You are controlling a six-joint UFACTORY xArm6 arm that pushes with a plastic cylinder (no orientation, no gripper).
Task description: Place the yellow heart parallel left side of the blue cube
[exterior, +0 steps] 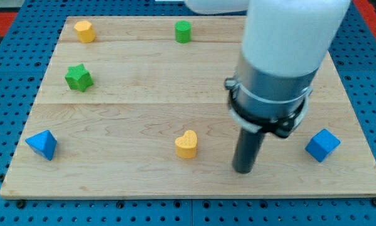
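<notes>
Wooden counter (144, 107) across most of the view, on a blue pegboard (5, 75). Arm (282, 63) at the view's upper right, no gripper fitted, so nothing clenched or grasped; my tip (243, 169) down on the counter between yellow heart (186, 144) and blue cube (322, 145), touching neither. Heart bottom centre, well left of the cube. Blue pyramid-like block (42, 144) bottom left. Green star (78, 77), yellow hexagon-like block (84, 30), green block (183, 31) near the top.

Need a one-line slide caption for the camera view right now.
My tip rests between the yellow heart and the blue cube on the wooden board.
</notes>
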